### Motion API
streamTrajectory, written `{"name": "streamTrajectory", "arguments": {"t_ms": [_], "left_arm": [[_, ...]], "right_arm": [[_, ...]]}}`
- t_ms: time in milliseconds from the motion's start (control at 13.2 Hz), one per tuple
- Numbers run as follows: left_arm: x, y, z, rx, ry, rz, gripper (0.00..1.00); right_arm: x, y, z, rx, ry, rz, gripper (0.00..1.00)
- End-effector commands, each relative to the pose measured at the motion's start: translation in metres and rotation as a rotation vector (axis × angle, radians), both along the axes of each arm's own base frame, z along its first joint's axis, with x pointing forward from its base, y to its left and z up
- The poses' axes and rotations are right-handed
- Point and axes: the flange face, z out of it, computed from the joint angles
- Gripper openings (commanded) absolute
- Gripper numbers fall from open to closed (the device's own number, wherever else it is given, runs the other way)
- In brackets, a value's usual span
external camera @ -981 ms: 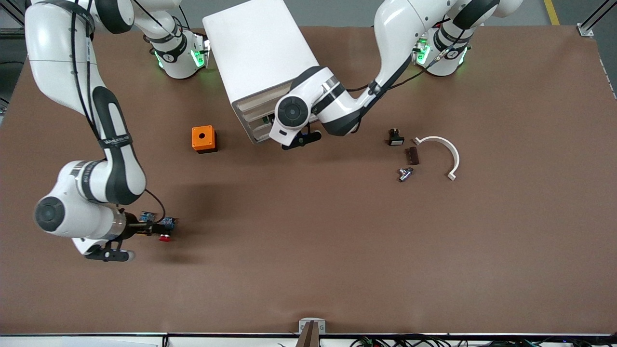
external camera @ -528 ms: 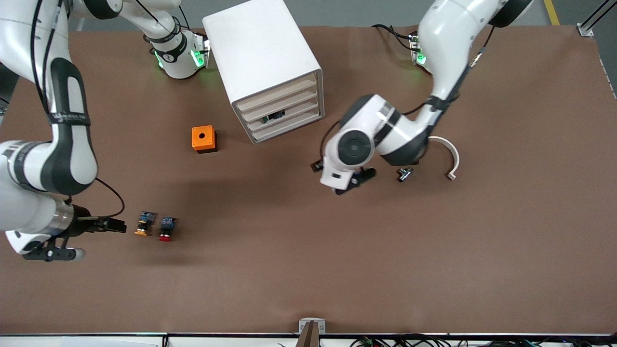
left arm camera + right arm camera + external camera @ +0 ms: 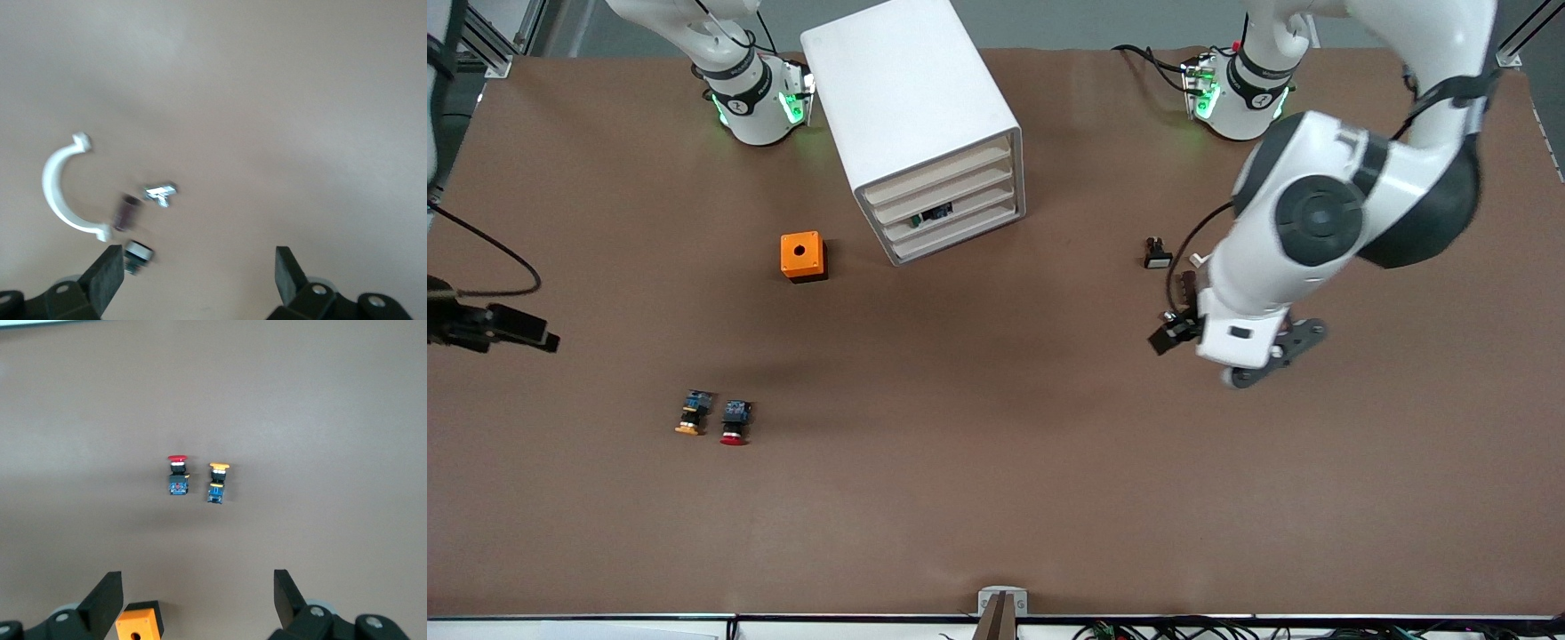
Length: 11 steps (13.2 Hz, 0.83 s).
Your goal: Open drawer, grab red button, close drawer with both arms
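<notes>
The white four-drawer cabinet stands at the back middle. Its second drawer from the top is shut flush, like the other three. The red-capped button lies on its side on the table toward the right arm's end; it also shows in the right wrist view. My right gripper is open and empty, up in the air at the table's edge, apart from the button. My left gripper is open and empty over small parts toward the left arm's end.
An orange-yellow-capped button lies beside the red one. An orange box with a hole sits near the cabinet. A small black switch, a brown piece, a metal piece and a white curved clamp lie by the left gripper.
My right gripper has drawn back and up toward the table's edge. My left arm has swung from the cabinet front to over the small parts.
</notes>
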Motion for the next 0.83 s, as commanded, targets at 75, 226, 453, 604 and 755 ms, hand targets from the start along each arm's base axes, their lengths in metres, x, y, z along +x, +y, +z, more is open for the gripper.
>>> {"name": "streamTrajectory", "arguments": {"t_ms": [75, 226, 453, 604, 755], "left_arm": [[-0.008, 0.061, 0.041, 0.033, 0.001, -0.066, 1.0], [-0.007, 0.093, 0.063, 0.03, -0.029, -0.073, 1.0], [-0.016, 0.111, 0.089, 0.033, -0.053, -0.108, 1.0], [-0.021, 0.127, 0.098, 0.041, -0.038, -0.107, 1.0], [-0.03, 0.142, 0.107, 0.049, -0.003, -0.139, 1.0]], "right_arm": [[-0.053, 0.005, 0.041, -0.002, -0.007, 0.015, 1.0], [-0.079, 0.004, 0.036, -0.013, 0.014, 0.006, 1.0], [-0.094, 0.021, 0.022, -0.011, 0.03, -0.012, 1.0], [-0.089, 0.017, 0.028, -0.017, 0.021, -0.016, 1.0], [-0.079, 0.003, 0.029, -0.023, 0.017, -0.05, 1.0]]}}
